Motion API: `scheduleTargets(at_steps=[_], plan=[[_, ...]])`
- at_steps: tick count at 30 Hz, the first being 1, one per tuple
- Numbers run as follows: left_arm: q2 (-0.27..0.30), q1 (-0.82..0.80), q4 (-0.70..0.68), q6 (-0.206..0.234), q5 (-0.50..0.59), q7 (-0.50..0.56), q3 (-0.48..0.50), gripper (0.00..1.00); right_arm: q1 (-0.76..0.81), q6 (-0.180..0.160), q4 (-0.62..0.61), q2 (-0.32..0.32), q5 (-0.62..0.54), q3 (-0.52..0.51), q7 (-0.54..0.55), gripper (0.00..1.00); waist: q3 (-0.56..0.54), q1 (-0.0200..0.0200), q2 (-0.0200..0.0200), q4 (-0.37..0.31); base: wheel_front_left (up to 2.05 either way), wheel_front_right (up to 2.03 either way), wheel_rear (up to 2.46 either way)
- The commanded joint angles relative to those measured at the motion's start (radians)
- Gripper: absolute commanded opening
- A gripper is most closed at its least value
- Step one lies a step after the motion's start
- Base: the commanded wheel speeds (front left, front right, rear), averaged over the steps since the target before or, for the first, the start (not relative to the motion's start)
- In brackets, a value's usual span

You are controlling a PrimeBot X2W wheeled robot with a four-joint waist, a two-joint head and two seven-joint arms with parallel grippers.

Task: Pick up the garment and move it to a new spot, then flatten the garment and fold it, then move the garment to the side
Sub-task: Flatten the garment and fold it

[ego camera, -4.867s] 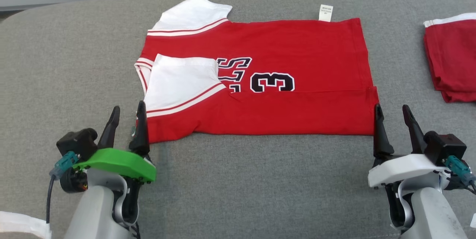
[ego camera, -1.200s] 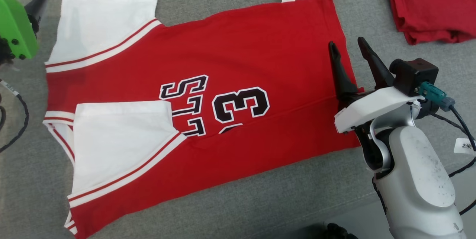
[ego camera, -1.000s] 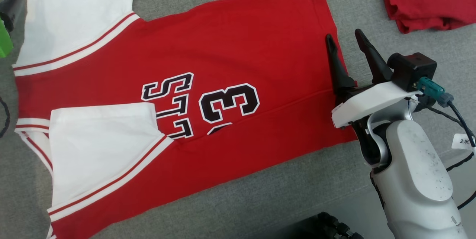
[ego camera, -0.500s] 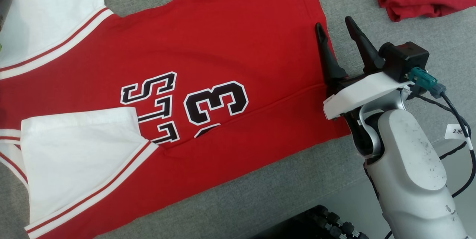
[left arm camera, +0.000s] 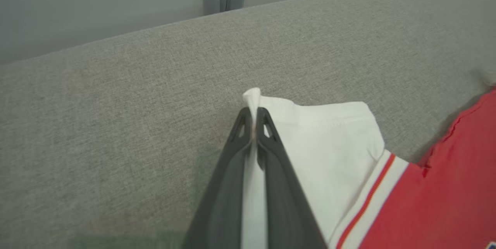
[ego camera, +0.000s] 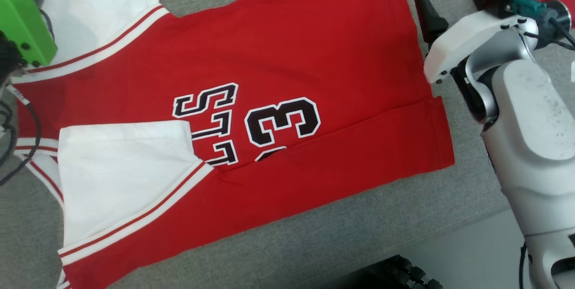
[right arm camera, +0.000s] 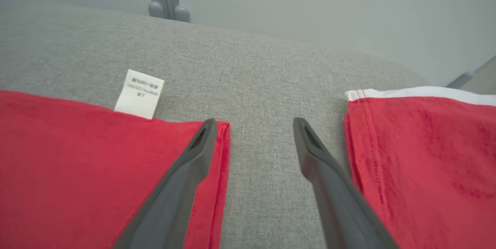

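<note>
We are seeing the red, white-sleeved fabric jersey (ego camera: 314, 55) stretching left-right, sleeves left; our left gripper (left arm camera: 254, 119) is pinching its far sleeve (left arm camera: 329, 136), our right gripper (right arm camera: 254, 123) is gaping beside another red folded garment (right arm camera: 426, 156).

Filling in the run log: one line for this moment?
left pincer: shut on white sleeve | right pincer: open at jersey corner

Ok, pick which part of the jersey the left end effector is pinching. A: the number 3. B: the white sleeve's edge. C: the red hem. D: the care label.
B: in the left wrist view the left end effector is shut on the sleeve, with white cloth poking out past its tips.
</note>
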Motion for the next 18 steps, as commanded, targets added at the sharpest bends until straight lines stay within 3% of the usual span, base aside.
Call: scheduleTargets(at_steps=[1, 12, 13, 16, 17, 18], plan=[[-0.009, -0.009, -0.015, -0.004, -0.008, -0.013, -0.011, 0.00, -0.029, -0.001, 0.027, -0.019, 0.011, 0.025, 0.026, 1.00, -0.024, -0.0001, 0.0000, 0.057, 0.00, 0.00, 0.00], [-0.047, 0.004, -0.084, -0.008, -0.048, -0.123, -0.078, 0.00, -0.147, -0.001, 0.187, -0.154, 0.174, 0.205, 0.210, 1.00, -0.050, -0.0001, 0.0000, 0.164, 0.00, 0.00, 0.00], [-0.049, 0.004, -0.084, -0.008, -0.050, -0.133, -0.084, 0.00, -0.156, -0.001, 0.200, -0.162, 0.191, 0.217, 0.224, 0.49, -0.051, -0.0001, 0.0000, 0.170, 0.00, 0.00, 0.00], [-0.055, 0.003, -0.084, -0.008, -0.058, -0.159, -0.100, 0.00, -0.173, -0.001, 0.229, -0.183, 0.228, 0.247, 0.247, 0.17, -0.054, -0.0001, 0.0000, 0.180, 0.00, 0.00, 0.00], [-0.056, 0.002, -0.081, -0.008, -0.061, -0.168, -0.106, 0.00, -0.181, -0.002, 0.239, -0.189, 0.238, 0.253, 0.247, 0.00, -0.056, -0.0001, 0.0000, 0.183, 0.00, 0.00, 0.00], [-0.056, 0.001, -0.078, -0.008, -0.063, -0.175, -0.111, 0.00, -0.186, -0.002, 0.248, -0.194, 0.244, 0.257, 0.245, 0.00, -0.057, -0.0001, 0.0000, 0.184, 0.00, 0.00, 0.00]])
